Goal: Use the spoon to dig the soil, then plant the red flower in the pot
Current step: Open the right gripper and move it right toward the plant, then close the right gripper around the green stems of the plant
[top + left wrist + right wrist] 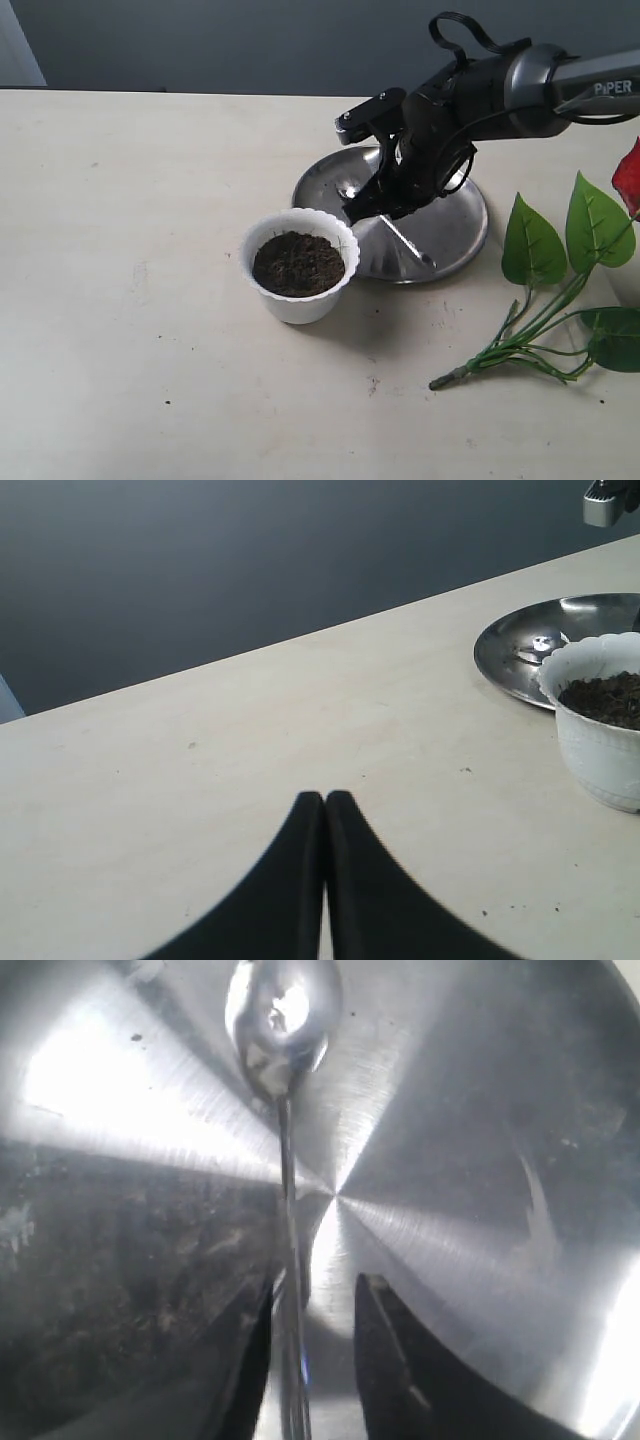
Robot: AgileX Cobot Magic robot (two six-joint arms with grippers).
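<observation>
The spoon (408, 243) lies on the round steel plate (455, 225), its bowl (283, 1020) pointing away from the wrist camera. My right gripper (385, 208) is down over the plate, open, its fingers on either side of the spoon's handle (288, 1220). The handle sits close to one finger, with a gap to the other. The white scalloped pot (298, 303) stands just in front of the plate, filled with dark soil (298, 263). The red flower (533, 245) lies flat at the right, its red bloom (628, 178) cut by the frame edge. My left gripper (325, 796) is shut and empty, hovering over bare table.
The left wrist view shows the pot (590, 750), its soil (610, 695) and the plate (520, 645) off to one side. A few soil crumbs (372, 380) dot the table near the flower's stem end (440, 382). The table's far edge meets a dark wall.
</observation>
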